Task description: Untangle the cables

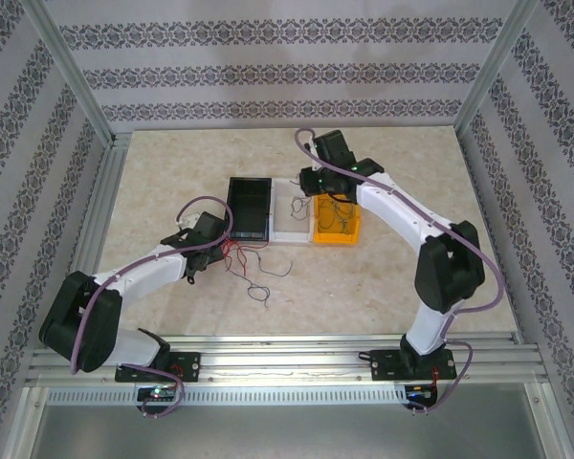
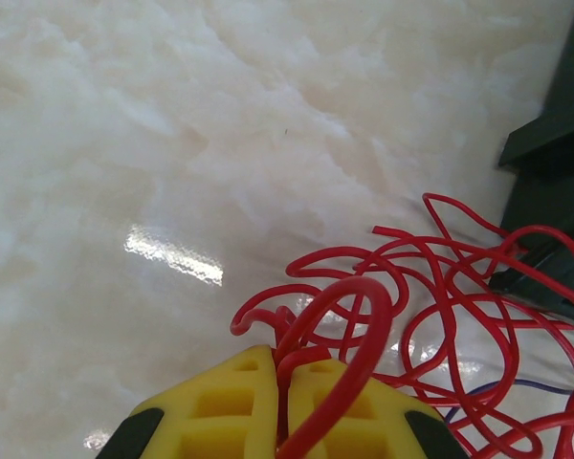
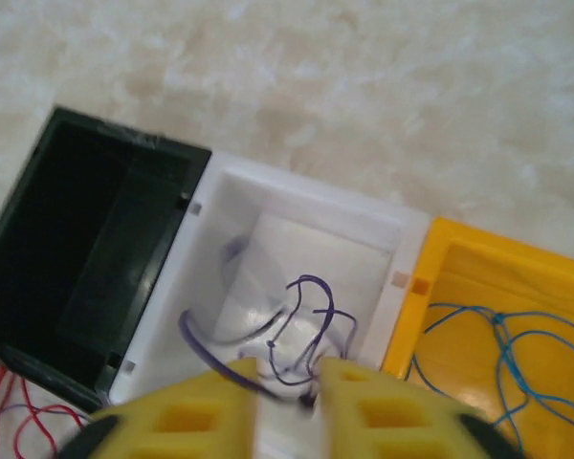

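Note:
My left gripper (image 2: 285, 368) is shut on a loop of the red cable (image 2: 440, 287), whose tangled bunch spreads over the table to the right of the yellow fingers (image 2: 220, 402). From above, the left gripper (image 1: 210, 244) sits beside that red cable (image 1: 232, 251), and a dark thin cable (image 1: 260, 279) lies squiggled just in front. My right gripper (image 1: 316, 186) hovers over the white bin (image 1: 289, 229). In the right wrist view the right gripper (image 3: 287, 382) is open above a purple cable (image 3: 311, 316) lying in the white bin (image 3: 316, 206), one strand running under the fingertips.
Three bins stand in a row at mid-table: a black bin (image 1: 249, 207), the white one and a yellow bin (image 1: 349, 232). A blue wire (image 3: 497, 354) lies in the yellow bin (image 3: 459, 258). The black bin (image 2: 555, 143) edges the left wrist view at right.

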`<action>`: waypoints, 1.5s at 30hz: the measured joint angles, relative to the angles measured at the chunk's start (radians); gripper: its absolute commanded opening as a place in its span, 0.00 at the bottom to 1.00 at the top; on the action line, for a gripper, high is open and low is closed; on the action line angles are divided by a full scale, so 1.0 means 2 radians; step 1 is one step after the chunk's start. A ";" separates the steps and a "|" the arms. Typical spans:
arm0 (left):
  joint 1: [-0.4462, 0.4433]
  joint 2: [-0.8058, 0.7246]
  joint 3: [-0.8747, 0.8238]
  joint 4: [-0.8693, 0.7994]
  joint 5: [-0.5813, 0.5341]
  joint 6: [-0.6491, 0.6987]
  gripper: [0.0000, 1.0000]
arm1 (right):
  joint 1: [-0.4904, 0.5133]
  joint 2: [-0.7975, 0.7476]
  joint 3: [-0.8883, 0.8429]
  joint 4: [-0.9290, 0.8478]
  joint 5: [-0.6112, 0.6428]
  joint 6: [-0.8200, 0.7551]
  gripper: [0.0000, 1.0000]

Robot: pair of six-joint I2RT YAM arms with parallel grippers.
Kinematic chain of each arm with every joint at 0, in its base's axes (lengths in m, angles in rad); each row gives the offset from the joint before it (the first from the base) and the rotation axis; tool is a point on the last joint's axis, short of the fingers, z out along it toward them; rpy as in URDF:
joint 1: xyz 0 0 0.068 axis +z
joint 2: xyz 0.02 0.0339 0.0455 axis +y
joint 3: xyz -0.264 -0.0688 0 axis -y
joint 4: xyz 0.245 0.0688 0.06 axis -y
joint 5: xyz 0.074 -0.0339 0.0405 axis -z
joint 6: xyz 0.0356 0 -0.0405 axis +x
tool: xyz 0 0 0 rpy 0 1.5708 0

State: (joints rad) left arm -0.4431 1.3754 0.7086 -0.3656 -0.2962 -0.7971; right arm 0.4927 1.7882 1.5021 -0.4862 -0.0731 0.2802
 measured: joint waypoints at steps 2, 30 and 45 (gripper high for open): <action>0.000 0.000 0.000 0.000 0.003 0.000 0.00 | 0.007 0.010 -0.002 -0.001 -0.004 -0.002 0.49; 0.000 0.008 -0.009 0.001 0.014 -0.011 0.00 | 0.255 0.063 -0.124 -0.004 -0.058 -0.118 0.67; 0.000 0.010 -0.009 0.001 0.015 -0.021 0.00 | 0.249 0.064 -0.142 0.018 0.029 -0.112 0.00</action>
State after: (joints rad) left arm -0.4427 1.3952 0.6914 -0.3645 -0.2653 -0.8387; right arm 0.9901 1.9171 1.2171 -0.4507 -0.0151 0.0566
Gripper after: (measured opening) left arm 0.063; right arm 0.063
